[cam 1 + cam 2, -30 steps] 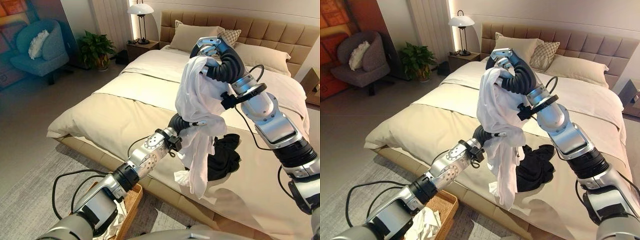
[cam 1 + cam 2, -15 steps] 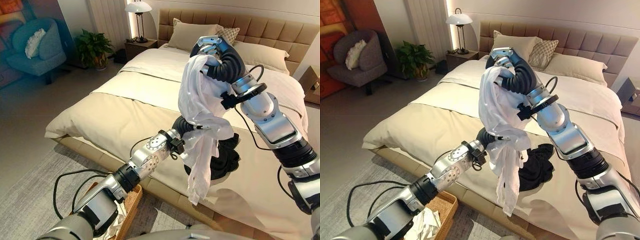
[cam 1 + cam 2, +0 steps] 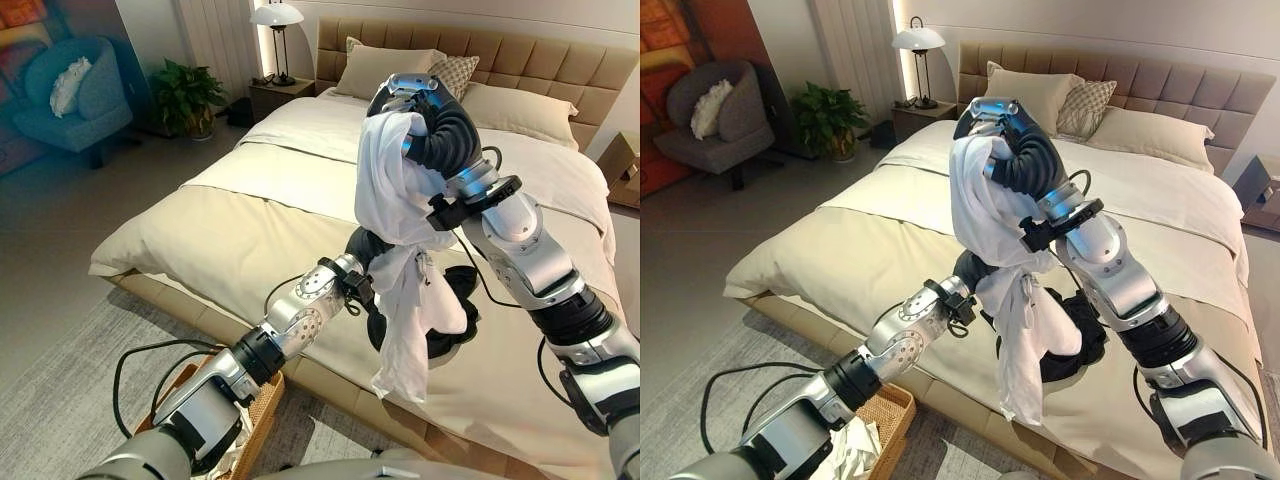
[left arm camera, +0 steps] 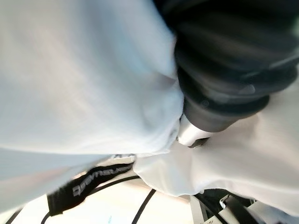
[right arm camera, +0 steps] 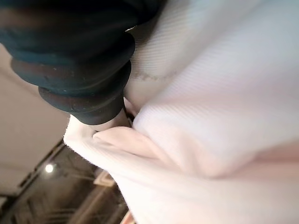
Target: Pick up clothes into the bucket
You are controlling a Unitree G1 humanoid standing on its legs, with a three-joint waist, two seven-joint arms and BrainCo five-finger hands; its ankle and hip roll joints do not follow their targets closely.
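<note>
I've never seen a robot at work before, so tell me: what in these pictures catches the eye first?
A white shirt hangs in mid-air over the bed, held up high by the right hand, its tail dangling near the bed's edge. The left hand reaches into the cloth lower down. Behind it a dark garment lies on the bed, and a wicker basket sits on the floor below.

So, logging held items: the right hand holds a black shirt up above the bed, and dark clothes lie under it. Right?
Not quite: the shirt is white, not black, as the right eye view shows. The right hand does hold it up above the bed, with dark clothes lying beneath.
</note>
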